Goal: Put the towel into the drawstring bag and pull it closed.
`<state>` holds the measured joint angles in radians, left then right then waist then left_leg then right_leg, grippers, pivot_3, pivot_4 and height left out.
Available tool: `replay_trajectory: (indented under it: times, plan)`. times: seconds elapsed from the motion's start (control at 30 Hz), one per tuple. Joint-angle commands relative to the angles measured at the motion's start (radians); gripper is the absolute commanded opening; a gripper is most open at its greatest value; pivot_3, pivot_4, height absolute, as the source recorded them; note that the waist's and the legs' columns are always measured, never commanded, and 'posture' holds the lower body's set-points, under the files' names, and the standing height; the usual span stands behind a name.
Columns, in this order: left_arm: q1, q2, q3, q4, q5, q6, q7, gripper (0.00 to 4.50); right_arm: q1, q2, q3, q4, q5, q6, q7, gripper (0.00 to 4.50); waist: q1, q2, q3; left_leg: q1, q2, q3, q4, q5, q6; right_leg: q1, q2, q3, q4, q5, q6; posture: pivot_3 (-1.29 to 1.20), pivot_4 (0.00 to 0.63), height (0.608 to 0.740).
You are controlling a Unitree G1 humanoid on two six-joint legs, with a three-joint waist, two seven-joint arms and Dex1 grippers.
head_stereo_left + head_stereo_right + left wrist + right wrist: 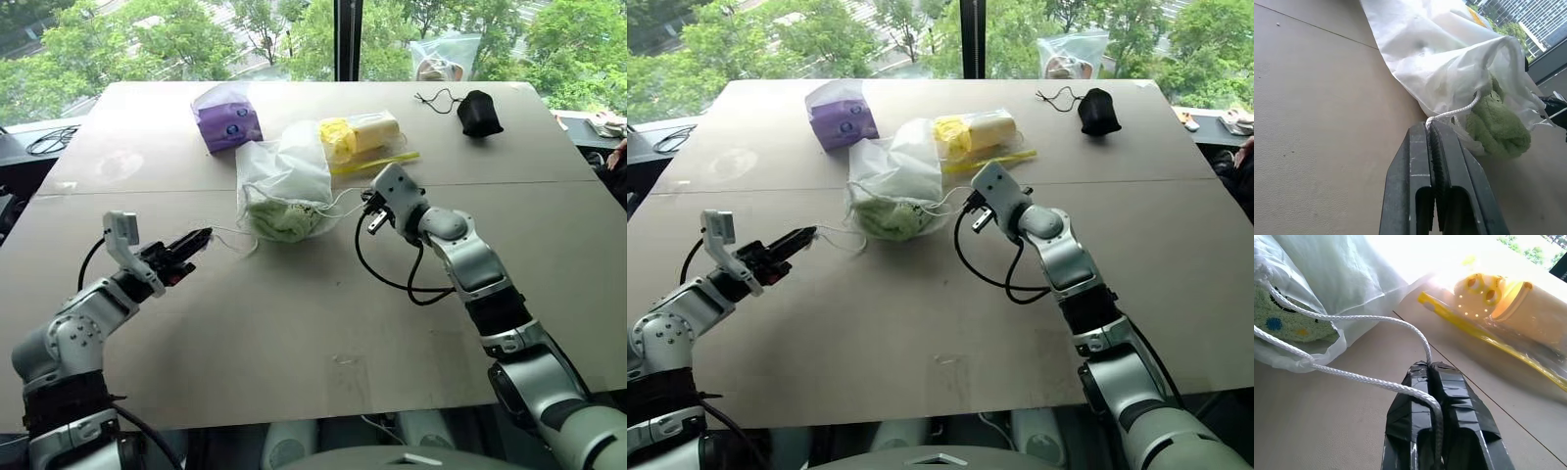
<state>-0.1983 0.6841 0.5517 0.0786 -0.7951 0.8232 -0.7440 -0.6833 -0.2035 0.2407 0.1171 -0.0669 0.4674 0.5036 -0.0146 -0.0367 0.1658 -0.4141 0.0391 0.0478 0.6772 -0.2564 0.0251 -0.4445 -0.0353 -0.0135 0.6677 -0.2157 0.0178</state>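
Left gripper point(201, 238) at 9 o'clock and right gripper point(369, 204) at 3 o'clock are lying level, each clamping a cord point(1453, 112) of the bag point(282, 174) resting on the beige table point(294, 323) by windows point(147, 39)

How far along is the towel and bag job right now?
Done: the towel sits inside the drawstring bag. In hand: the left claw and right claw are each shut on a cord, one on either side. Left: the mouth still gapes with green showing, so the cords need pulling apart.

both hands point(1431, 128) point(1428, 366) clamped shut, apart
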Motion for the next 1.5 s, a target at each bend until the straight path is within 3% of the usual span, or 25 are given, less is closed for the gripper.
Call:
replay_trajectory:
  times: [0.03,0.17,0.27,0.43,0.47,0.53,0.6,0.7,0.8,0.93,1.13,1.33,1.43,1.5]
  plan:
    - [-0.032,0.000,0.008,-0.021,0.050,-0.121,0.018,0.11,-0.029,-0.015,-0.043,-0.090,0.007,0.028,-0.020,0.00,0.002,0.000,0.000,0.000,0.000,0.000,0.000,0.000,0.000,0.000,0.000,0.000,0.000,0.000,0.000,0.00,0.150,0.740]
    - [-0.199,-0.015,0.043,0.015,0.114,-0.284,0.152,0.11,-0.074,-0.034,-0.120,-0.159,0.019,0.066,-0.065,0.00,0.007,0.000,0.000,-0.001,0.000,-0.002,0.000,0.000,0.000,0.000,0.000,-0.001,0.000,0.000,0.000,0.00,0.150,0.740]
    - [-0.433,0.024,0.004,0.113,0.271,-0.517,0.286,0.11,-0.157,-0.035,-0.193,-0.219,0.068,0.103,-0.081,0.00,0.007,-0.001,0.001,-0.001,0.000,-0.002,0.000,0.001,-0.002,0.000,0.000,-0.001,0.000,0.000,0.000,0.00,0.150,0.740]
    - [-0.728,0.107,-0.077,0.348,0.408,-0.728,0.292,0.11,-0.335,-0.102,-0.241,-0.242,0.104,0.155,-0.059,0.00,-0.003,-0.001,0.001,-0.001,-0.002,0.001,-0.001,0.002,-0.003,-0.001,0.002,0.000,-0.001,0.001,-0.001,0.00,0.150,0.740]
    - [-0.758,0.116,-0.092,0.380,0.416,-0.725,0.276,0.11,-0.366,-0.115,-0.252,-0.237,0.116,0.166,-0.054,0.00,-0.003,-0.001,0.001,0.000,-0.002,0.002,-0.002,0.003,-0.005,-0.002,0.001,0.001,-0.002,0.001,-0.001,0.00,0.150,0.740]
    - [-0.729,0.092,-0.136,0.346,0.328,-0.533,0.178,0.11,-0.400,-0.150,-0.245,-0.227,0.123,0.169,-0.027,0.00,-0.003,0.000,0.001,-0.001,-0.002,0.003,-0.006,0.003,-0.005,-0.002,0.001,0.001,-0.005,0.001,0.000,0.00,0.150,0.740]
    - [-0.546,0.049,-0.223,0.197,0.247,-0.372,0.047,0.11,-0.377,-0.156,-0.230,-0.220,0.131,0.166,-0.020,0.00,-0.003,0.005,-0.003,-0.001,-0.001,0.003,-0.008,0.003,-0.005,-0.002,0.001,0.000,-0.006,0.001,0.000,0.00,0.150,0.740]
    - [-0.298,-0.047,-0.331,-0.027,0.178,-0.279,-0.002,1.02,-0.312,-0.169,-0.177,-0.204,0.101,0.137,-0.019,0.00,-0.006,0.009,-0.005,-0.001,0.000,0.006,-0.009,0.003,-0.006,-0.002,0.000,0.004,-0.005,0.000,0.000,0.00,0.150,0.740]
    - [-0.198,-0.098,-0.447,-0.136,0.189,-0.204,-0.020,2.29,-0.278,-0.163,-0.169,-0.197,0.104,0.133,-0.027,0.00,-0.007,-0.004,0.003,-0.005,0.001,0.006,-0.005,0.003,-0.004,-0.006,0.000,0.004,-0.005,0.001,0.001,0.00,0.150,0.740]
    - [-0.255,-0.208,-0.592,-0.039,0.314,-0.268,0.012,4.09,-0.248,-0.158,-0.170,-0.176,0.109,0.136,-0.037,0.00,0.010,0.002,0.002,-0.003,0.000,0.001,-0.003,0.001,-0.001,-0.004,0.001,0.002,-0.003,0.001,0.001,0.00,0.150,0.740]
    - [-0.446,-0.309,-0.745,0.199,0.496,-0.335,0.004,4.09,-0.231,-0.163,-0.170,-0.131,0.102,0.124,-0.049,0.00,0.005,0.002,0.002,-0.001,-0.003,0.002,-0.001,0.001,-0.001,0.000,0.002,0.001,-0.004,0.001,0.001,0.00,0.150,0.740]
    - [-0.636,-0.352,-0.925,0.459,0.727,-0.327,-0.004,4.09,-0.217,-0.156,-0.164,-0.114,0.097,0.113,-0.064,0.00,0.001,0.003,0.002,-0.001,-0.002,0.001,-0.001,0.001,-0.001,0.000,0.004,0.001,-0.003,0.001,0.001,0.00,0.150,0.740]
    - [-0.671,-0.351,-0.981,0.516,0.768,-0.286,-0.093,3.32,-0.205,-0.141,-0.162,-0.129,0.101,0.125,-0.075,0.00,0.001,0.005,0.000,-0.001,-0.002,0.001,-0.001,0.001,-0.001,0.000,0.004,0.001,-0.003,0.001,0.001,0.00,0.150,0.740]
    - [-0.675,-0.350,-0.988,0.530,0.779,-0.280,-0.135,2.39,-0.196,-0.135,-0.159,-0.140,0.100,0.130,-0.080,0.00,0.001,0.005,0.000,-0.001,-0.002,0.002,-0.001,0.001,-0.001,0.001,0.004,0.001,-0.004,0.001,0.001,0.00,0.150,0.740]
